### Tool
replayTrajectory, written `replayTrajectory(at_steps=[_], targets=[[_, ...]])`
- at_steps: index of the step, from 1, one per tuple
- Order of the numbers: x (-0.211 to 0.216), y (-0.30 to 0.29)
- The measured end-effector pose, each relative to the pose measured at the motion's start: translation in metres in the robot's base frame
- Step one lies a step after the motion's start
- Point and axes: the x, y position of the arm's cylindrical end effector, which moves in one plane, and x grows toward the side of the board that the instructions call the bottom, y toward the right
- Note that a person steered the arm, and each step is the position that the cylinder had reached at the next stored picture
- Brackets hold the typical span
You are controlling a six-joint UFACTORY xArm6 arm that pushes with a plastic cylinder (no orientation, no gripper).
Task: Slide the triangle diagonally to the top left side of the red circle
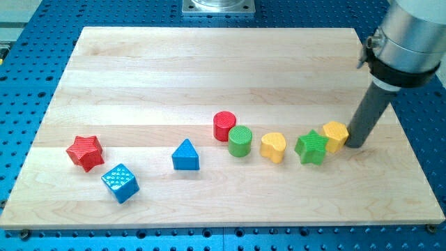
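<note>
The blue triangle (185, 155) lies on the wooden board (209, 63), below and left of the red circle (224, 126), with a small gap between them. My tip (355, 145) rests at the view's right, touching or almost touching the right side of the yellow hexagon (336, 135). The tip is far to the right of the triangle and the red circle.
A green circle (240, 141) touches the red circle at its lower right. A yellow heart (273, 147) and a green star (311, 147) lie between it and the yellow hexagon. A red star (85, 152) and a blue cube (120, 183) lie at the left.
</note>
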Motion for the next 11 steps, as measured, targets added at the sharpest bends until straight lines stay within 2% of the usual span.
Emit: replayTrajectory(at_steps=[1,2,3,4,5,7,8,9,11], targets=[[0.01,0.05],[0.066,0.054],[0.09,-0.079],[0.062,-0.166],[0.052,-0.216],[0.023,-0.272],[0.078,-0.263],[0.073,-0.288],[-0.021,-0.303]])
